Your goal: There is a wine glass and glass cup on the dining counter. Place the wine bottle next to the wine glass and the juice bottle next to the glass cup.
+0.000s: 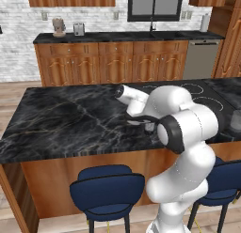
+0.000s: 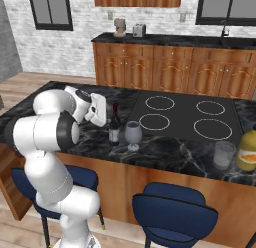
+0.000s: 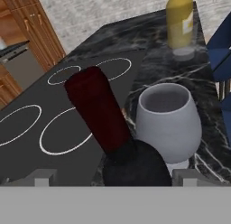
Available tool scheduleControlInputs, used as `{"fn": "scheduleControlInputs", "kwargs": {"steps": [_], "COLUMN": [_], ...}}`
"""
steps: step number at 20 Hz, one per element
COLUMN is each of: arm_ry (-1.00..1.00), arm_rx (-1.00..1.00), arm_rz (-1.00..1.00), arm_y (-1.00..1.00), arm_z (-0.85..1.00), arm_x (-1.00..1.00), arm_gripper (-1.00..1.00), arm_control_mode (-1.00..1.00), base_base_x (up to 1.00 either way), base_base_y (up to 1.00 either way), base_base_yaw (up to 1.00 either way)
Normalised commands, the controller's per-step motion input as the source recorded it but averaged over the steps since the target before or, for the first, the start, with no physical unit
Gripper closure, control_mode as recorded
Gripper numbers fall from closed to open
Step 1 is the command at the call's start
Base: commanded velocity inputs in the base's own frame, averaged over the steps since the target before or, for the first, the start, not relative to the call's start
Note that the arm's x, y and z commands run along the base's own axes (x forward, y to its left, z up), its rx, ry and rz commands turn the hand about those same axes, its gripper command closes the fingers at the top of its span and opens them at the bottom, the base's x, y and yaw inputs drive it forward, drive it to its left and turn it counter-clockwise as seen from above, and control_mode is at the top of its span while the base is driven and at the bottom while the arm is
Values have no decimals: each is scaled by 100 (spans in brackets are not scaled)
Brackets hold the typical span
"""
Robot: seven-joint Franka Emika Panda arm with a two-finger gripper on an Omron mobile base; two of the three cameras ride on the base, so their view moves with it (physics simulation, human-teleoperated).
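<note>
Wine bottle [image 2: 114, 128] stands on the black surface [image 2: 165, 152], wine glass [image 2: 133, 133] close by at its 3 o'clock.
Gripper [image 2: 106, 113] is spread wide, pinching nothing. Juice bottle [image 2: 247, 150] is cut off by the edge, beside the glass cup [image 2: 223, 154]. Blue stools [image 2: 172, 212] below.

Slim dark wine bottle [image 2: 114, 128] with dark red neck stands upright on the black white-veined marble dining counter [image 2: 165, 152], just beside the rounded greyish stemmed wine glass [image 2: 132, 134], near the front edge. Farther along the same edge, a small plain translucent glass cup [image 2: 223, 154] stands upright, just beside the stubby yellow-orange juice bottle [image 2: 247, 151], also upright.
</note>
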Motion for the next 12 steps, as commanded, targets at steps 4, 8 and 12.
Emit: {"fn": "scheduleControlInputs", "kwargs": {"steps": [4,8,12], "arm_ry": [0,0,6], "arm_rx": [0,0,1], "arm_rz": [0,0,5], "arm_y": [25,13,0], "arm_z": [0,10,25], "arm_x": [-10,-18,-34], "arm_gripper": [-100,-100,-100], "arm_control_mode": [-100,-100,-100], "base_base_x": [0,0,0], "base_base_y": [0,0,0], "base_base_yaw": [0,0,0]}}
